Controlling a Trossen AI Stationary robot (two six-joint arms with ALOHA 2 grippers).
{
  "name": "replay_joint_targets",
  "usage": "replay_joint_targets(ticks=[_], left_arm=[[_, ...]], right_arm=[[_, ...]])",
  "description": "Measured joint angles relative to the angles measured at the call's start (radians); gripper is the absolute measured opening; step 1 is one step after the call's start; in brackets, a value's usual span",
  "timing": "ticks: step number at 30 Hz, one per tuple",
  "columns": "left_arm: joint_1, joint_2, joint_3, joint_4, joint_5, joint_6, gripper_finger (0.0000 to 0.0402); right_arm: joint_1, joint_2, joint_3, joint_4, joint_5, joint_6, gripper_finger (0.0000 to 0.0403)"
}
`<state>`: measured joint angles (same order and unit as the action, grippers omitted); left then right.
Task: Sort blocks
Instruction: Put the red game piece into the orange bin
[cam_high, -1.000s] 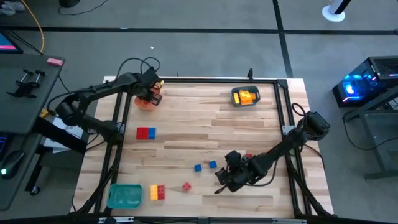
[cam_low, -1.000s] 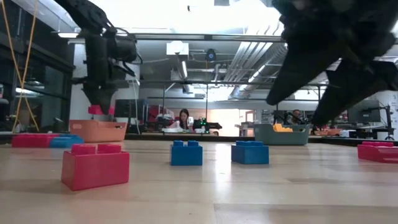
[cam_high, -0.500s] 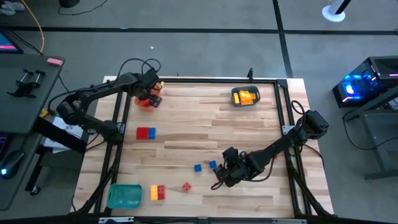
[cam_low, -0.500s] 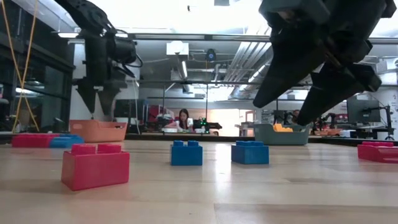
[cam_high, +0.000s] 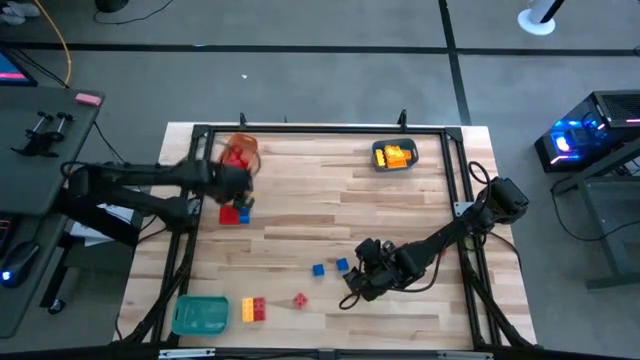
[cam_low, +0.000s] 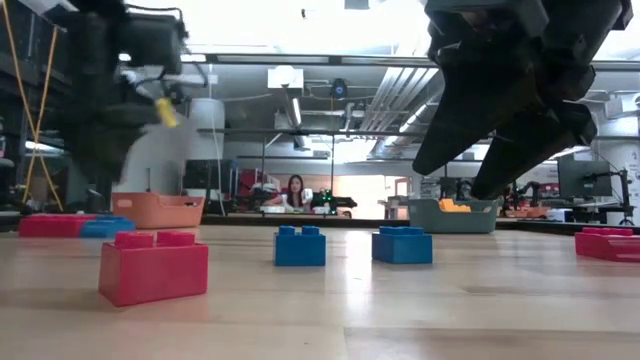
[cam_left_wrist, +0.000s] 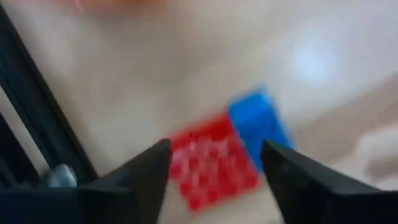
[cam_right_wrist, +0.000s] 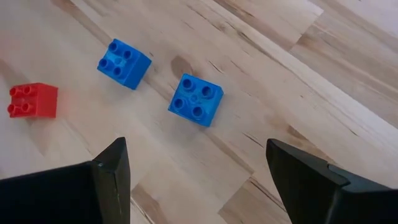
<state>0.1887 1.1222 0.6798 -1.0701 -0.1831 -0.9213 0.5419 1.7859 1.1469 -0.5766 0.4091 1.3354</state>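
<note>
Left to right on the wooden table (cam_high: 300, 200). Left gripper (cam_high: 238, 186) hovers over the left side, just above the joined red-and-blue block pair (cam_high: 235, 214), just in front of the orange tray (cam_high: 238, 147), which holds red blocks. In the left wrist view its fingers (cam_left_wrist: 146, 171) stand apart with the red-and-blue pair (cam_left_wrist: 230, 149) showing between them, nothing gripped; the view is blurred.

Green tray (cam_high: 200, 315) sits at the near left corner, with a yellow-and-red block cluster (cam_high: 253, 309) just beside it. A single small red block (cam_high: 300, 299) lies a bit further right.

Two blue blocks, one (cam_high: 317, 269) and the other (cam_high: 341, 264), lie near each other mid-table, apart, not touching. Right wrist view shows the same pair (cam_right_wrist: 124, 62) (cam_right_wrist: 195, 99) plus the red block (cam_right_wrist: 32, 99).

Right gripper (cam_high: 355, 285) hangs just right of the blue blocks, close above the table, fingers (cam_right_wrist: 112, 171) spread wide, holding nothing.

Grey-blue tray (cam_high: 394, 155) at the far right side holds yellow blocks (cam_high: 395, 154). Low view shows another red block (cam_low: 606, 243) on the table at the far right edge.
</note>
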Motion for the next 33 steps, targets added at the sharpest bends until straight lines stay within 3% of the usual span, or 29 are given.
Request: replay_joint_targets(ticks=[4, 6, 15, 27, 33], left_arm=[[-0.069, 0.033, -0.048, -0.008, 0.1, -0.044, 0.0056], [-0.071, 0.045, -0.029, -0.001, 0.095, -0.041, 0.002], [-0.039, 0.155, 0.009, -0.008, 0.073, 0.067, 0.0], [-0.108, 0.324, 0.02, 0.118, 0.069, -0.008, 0.0], [-0.154, 0.35, 0.134, 0.191, 0.011, 0.02, 0.0]], right_arm=[[0.0, 0.0, 0.0, 0.002, 0.005, -0.017, 0.0258], [0.0, 0.0, 0.0, 0.007, 0.023, -0.017, 0.0258], [0.002, 0.0, 0.0, 0.024, 0.071, -0.019, 0.0258], [0.004, 0.0, 0.0, 0.029, 0.091, -0.016, 0.0258], [0.004, 0.0, 0.0, 0.03, 0.09, -0.017, 0.0258]])
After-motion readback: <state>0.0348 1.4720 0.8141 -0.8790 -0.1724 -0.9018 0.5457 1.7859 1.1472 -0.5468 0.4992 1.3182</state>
